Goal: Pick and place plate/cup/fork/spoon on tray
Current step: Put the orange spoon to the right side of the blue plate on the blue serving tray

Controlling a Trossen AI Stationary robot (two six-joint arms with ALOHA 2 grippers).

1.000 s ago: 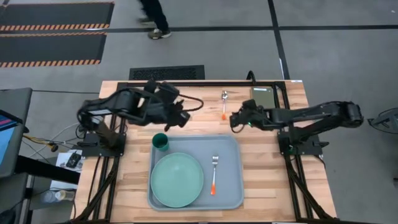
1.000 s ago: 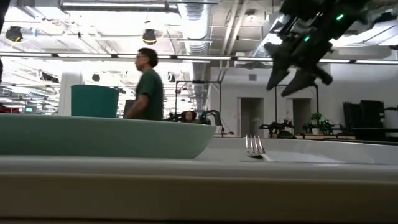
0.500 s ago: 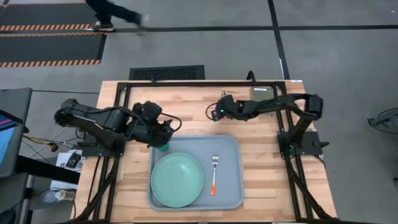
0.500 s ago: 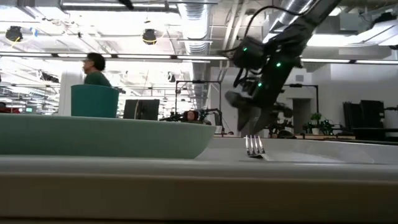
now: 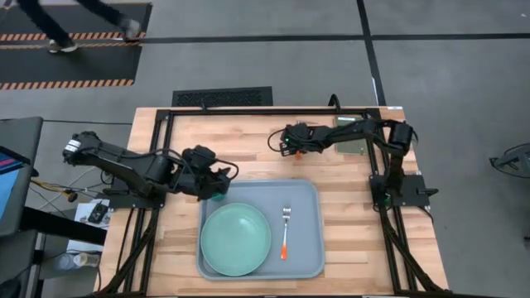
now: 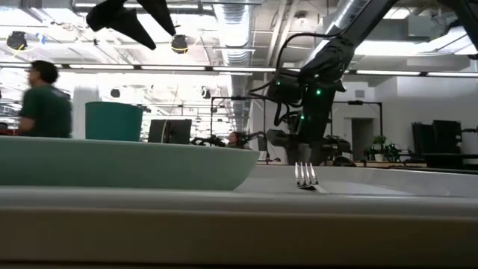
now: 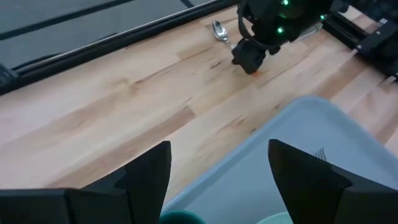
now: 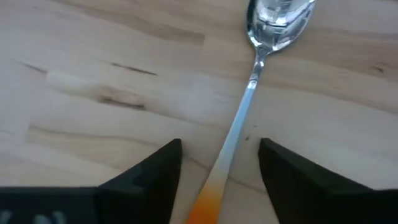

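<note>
Two grippers | right gripper [image 8: 217,171] open astride spoon [image 8: 258,74] stem on bare wood, upper centre in high view | left gripper [image 7: 217,171] spread wide above cup [image 7: 180,218] at tray [image 5: 306,194] upper-left corner | plate [image 5: 236,239], fork [image 5: 285,232] on tray, centre frame

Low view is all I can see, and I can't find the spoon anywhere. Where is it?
Observer: The spoon lies on the wooden table, beyond the tray, not on it.
Operator: Is the tool with the green lights holding it?
Observer: No. The right tool is open, with one finger on each side of the spoon's handle and a gap on both sides.
Operator: I only see the fork's pointy bit. What's the rest like?
Observer: The fork has an orange handle and lies flat on the tray beside the plate.
</note>
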